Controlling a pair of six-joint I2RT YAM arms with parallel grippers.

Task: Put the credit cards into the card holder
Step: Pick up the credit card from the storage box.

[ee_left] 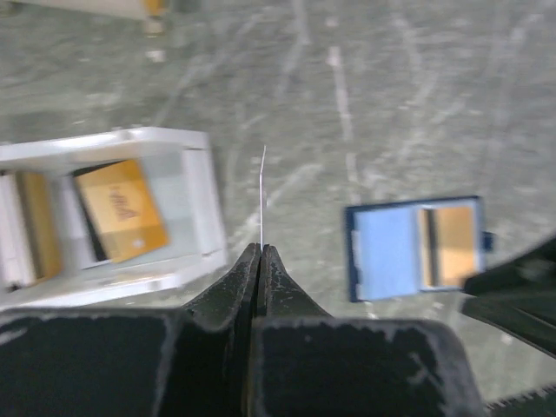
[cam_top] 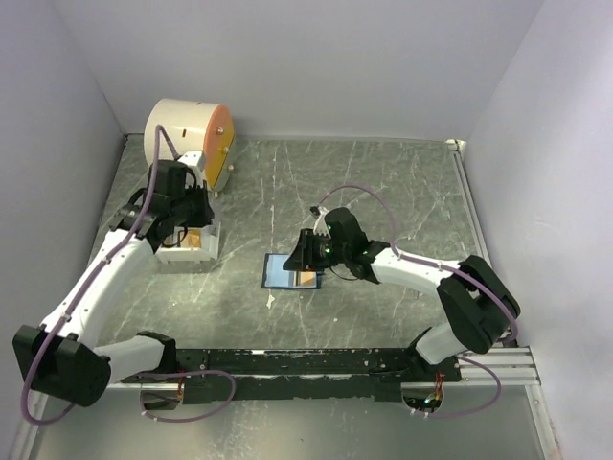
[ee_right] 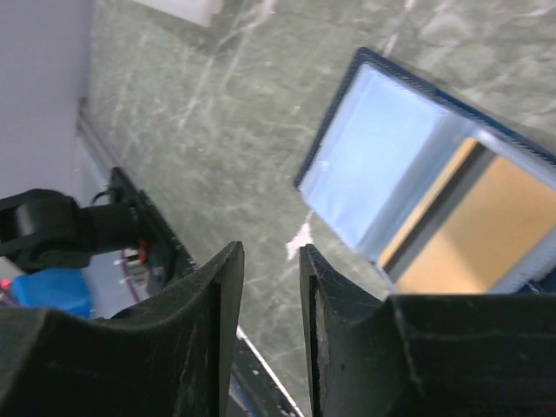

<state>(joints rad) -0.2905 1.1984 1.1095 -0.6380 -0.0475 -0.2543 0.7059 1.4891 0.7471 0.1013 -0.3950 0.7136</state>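
Note:
The card holder (cam_top: 280, 271) lies open in the middle of the table, light blue inside, with an orange-yellow card (cam_top: 306, 279) in its right pocket. It also shows in the left wrist view (ee_left: 387, 252) and the right wrist view (ee_right: 382, 165), with that card (ee_right: 495, 230) tucked in. My left gripper (ee_left: 261, 248) is shut on a thin card (ee_left: 262, 195) seen edge-on, its colour not readable, held above the table just right of the white tray. My right gripper (ee_right: 271, 252) is open and empty, hovering at the holder's edge.
The white tray (ee_left: 113, 139) at the left holds another orange card (ee_left: 122, 208); it also shows in the top view (cam_top: 182, 254). A big cream cylinder with an orange face (cam_top: 187, 134) stands at the back left. Walls enclose the table.

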